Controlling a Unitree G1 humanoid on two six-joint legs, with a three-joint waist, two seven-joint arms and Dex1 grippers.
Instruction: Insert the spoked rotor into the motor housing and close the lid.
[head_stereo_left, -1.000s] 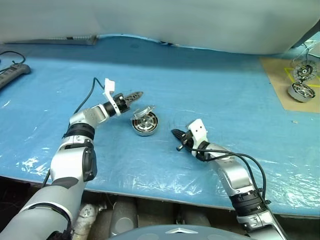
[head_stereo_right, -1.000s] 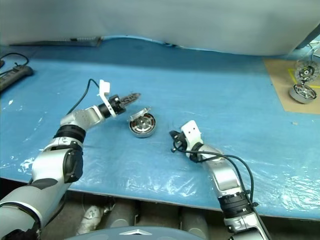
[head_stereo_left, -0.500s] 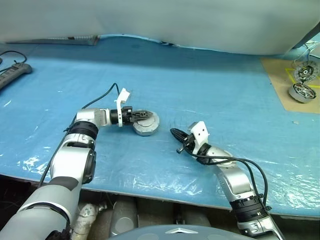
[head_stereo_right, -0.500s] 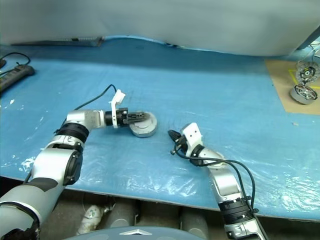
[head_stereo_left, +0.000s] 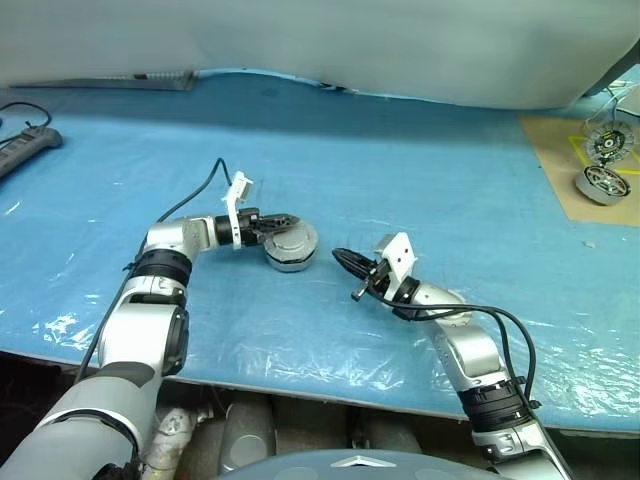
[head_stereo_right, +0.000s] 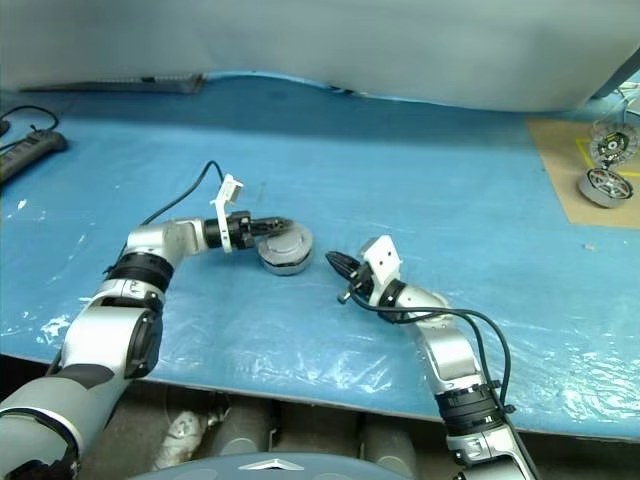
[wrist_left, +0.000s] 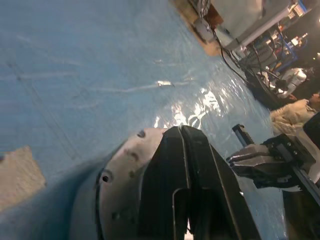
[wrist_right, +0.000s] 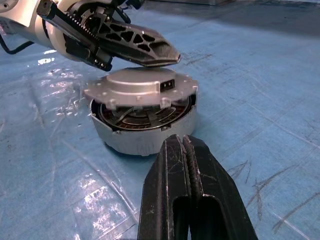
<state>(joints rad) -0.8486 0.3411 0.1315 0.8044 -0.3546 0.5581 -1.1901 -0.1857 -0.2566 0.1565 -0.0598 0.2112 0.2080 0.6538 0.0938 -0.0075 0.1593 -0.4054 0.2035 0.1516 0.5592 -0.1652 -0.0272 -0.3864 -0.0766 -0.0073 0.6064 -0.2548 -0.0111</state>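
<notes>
1. The motor housing (wrist_right: 145, 127) stands on the blue bench (head_stereo_left: 450, 180) in front of the robot, between the two tools. Its lid (wrist_right: 142, 87) is lowered over it but not fully seated: in the right wrist view one side sits a little raised, and a gap shows windings and metal parts inside. I cannot tell for sure whether the spoked rotor is in there.
2. The left tool (head_stereo_left: 285, 220) is clenched with nothing between its fingers, and its tips lie over the top of the lid.
3. The right tool (head_stereo_left: 340, 257) is also clenched and empty, just beside the housing but apart from it.
4. The housing looks to be solid metal, so I judge it stiff and rather heavy for its size. The smooth wall may slide on the plastic sheet when pushed from one side.
5. The lid seems a thin, rigid disc on a hinge. I would press flat on its middle, not on the raised edge, and hold the wall from the opposite side.
6. I can read no brand, label or writing on these parts.
</notes>
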